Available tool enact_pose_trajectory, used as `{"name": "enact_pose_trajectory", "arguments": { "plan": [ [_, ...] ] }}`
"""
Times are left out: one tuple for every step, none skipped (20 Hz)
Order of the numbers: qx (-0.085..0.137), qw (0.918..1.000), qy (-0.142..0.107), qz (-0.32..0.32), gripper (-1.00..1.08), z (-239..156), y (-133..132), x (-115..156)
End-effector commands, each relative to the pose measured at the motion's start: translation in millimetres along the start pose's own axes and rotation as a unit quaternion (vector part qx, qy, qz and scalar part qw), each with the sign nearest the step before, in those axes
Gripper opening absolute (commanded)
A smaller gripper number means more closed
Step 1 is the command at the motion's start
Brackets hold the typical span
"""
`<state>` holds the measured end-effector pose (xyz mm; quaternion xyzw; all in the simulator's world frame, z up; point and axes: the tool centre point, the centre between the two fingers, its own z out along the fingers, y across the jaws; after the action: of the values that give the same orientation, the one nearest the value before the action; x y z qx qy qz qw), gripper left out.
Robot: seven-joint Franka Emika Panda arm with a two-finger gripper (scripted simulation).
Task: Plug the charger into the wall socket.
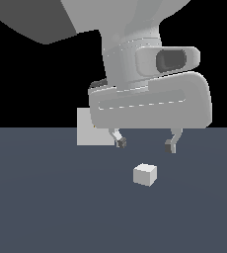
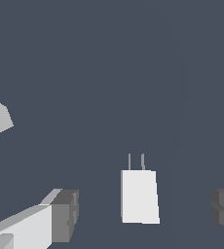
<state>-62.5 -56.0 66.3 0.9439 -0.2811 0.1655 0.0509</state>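
One charger (image 1: 145, 174) on the floor — below the open hand (image 1: 145, 144), untouched, between its fingers' line.

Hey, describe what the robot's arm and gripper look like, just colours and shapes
The arm is smooth, pale grey and rounded, with a darker grey oval recess on its wrist. Below sits a wide, boxy, light grey hand with rounded corners and a faint seam line. The gripper has two thin light grey fingers ending in dark grey blocky fingertips. No cables or markings are visible.
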Motion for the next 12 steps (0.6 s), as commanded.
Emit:
{"name": "enact_pose_trajectory", "arguments": {
  "plan": [
    [-0.002, 0.9999, 0.007, 0.009, 1.00, 2.0, 2.7, -0.2],
    [-0.003, 0.9999, 0.008, 0.011, 1.00, 2.5, 3.3, -0.4],
    [-0.003, 0.9999, 0.009, 0.012, 1.00, 3.0, 3.8, -0.6],
    [-0.003, 0.9999, 0.010, 0.013, 1.00, 3.4, 4.1, -0.8],
    [-0.004, 0.9998, 0.010, 0.014, 1.00, 3.7, 4.3, -0.9],
    [-0.004, 0.9998, 0.010, 0.014, 1.00, 4.0, 4.4, -1.0],
    [-0.004, 0.9998, 0.010, 0.014, 1.00, 3.9, 4.3, -1.1],
    [-0.004, 0.9999, 0.009, 0.014, 1.00, 4.0, 4.1, -1.2],
    [-0.004, 0.9999, 0.009, 0.013, 1.00, 3.9, 4.0, -1.3],
    [-0.004, 0.9999, 0.009, 0.013, 1.00, 4.1, 4.0, -1.4],
    [-0.004, 0.9999, 0.009, 0.013, 1.00, 4.9, 4.0, -1.7],
    [-0.004, 0.9999, 0.009, 0.013, 1.00, 6.0, 4.0, -2.3]
  ]
}}
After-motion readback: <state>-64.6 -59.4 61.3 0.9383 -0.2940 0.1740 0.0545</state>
